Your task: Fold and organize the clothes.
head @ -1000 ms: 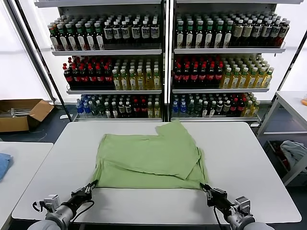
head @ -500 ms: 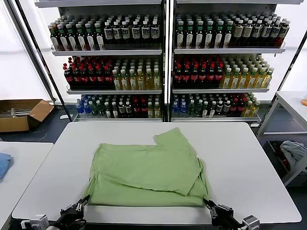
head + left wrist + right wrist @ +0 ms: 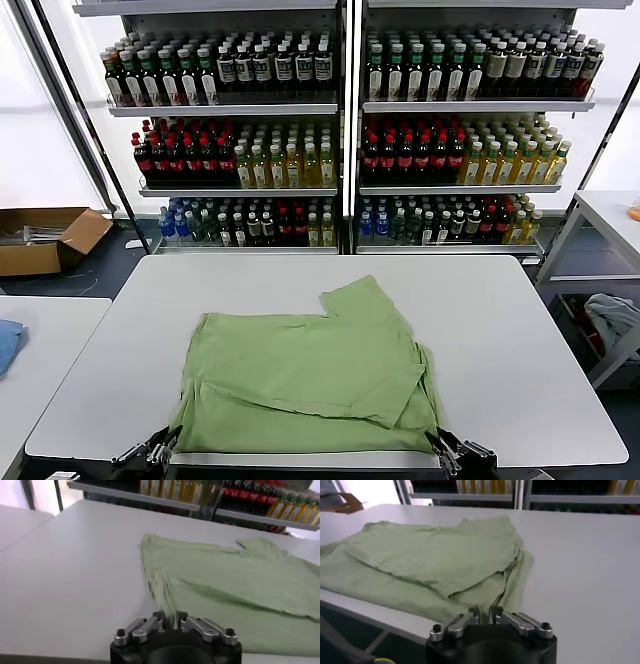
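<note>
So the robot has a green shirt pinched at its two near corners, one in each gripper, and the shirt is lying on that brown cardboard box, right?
Not on the box. The green shirt lies on the white table, as the head view shows; the cardboard box sits apart on the floor to the left. Nor are the corners still pinched: the left gripper and right gripper are each letting go of a near corner.

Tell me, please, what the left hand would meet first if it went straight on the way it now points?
The left hand is opening at the near edge of the shirt, so going on it would probably push into that fabric first, bunching it along the table.
</note>
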Robot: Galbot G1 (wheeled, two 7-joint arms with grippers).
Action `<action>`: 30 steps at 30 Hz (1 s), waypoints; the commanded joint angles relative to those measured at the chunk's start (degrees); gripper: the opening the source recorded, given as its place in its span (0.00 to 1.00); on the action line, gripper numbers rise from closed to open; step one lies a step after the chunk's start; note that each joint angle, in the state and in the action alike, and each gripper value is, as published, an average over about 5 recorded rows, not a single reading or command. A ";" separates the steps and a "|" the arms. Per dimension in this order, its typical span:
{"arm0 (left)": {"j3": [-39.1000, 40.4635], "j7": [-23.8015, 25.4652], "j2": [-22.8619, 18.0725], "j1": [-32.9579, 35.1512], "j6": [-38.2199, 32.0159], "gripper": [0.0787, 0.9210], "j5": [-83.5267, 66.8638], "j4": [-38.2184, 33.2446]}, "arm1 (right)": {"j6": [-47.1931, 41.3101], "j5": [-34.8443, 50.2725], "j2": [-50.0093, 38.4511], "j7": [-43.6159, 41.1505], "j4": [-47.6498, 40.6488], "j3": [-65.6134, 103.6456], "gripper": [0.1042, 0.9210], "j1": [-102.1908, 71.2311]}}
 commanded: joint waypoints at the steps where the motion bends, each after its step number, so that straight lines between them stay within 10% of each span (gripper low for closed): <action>1: -5.63 -0.03 2.22 -0.93 0.37 0.30 -2.40 -2.14 | 1.57 9.84 -4.38 -0.07 -0.33 2.85 0.37 9.24; 15: 8.29 1.48 20.53 -30.77 -0.27 0.79 -8.22 21.47 | -2.38 10.53 -9.54 -5.73 -39.17 -22.98 0.84 61.41; 30: 28.88 2.22 21.16 -58.54 -1.89 0.88 -6.71 46.43 | -2.53 4.32 1.50 -9.21 -65.95 -37.02 0.88 83.10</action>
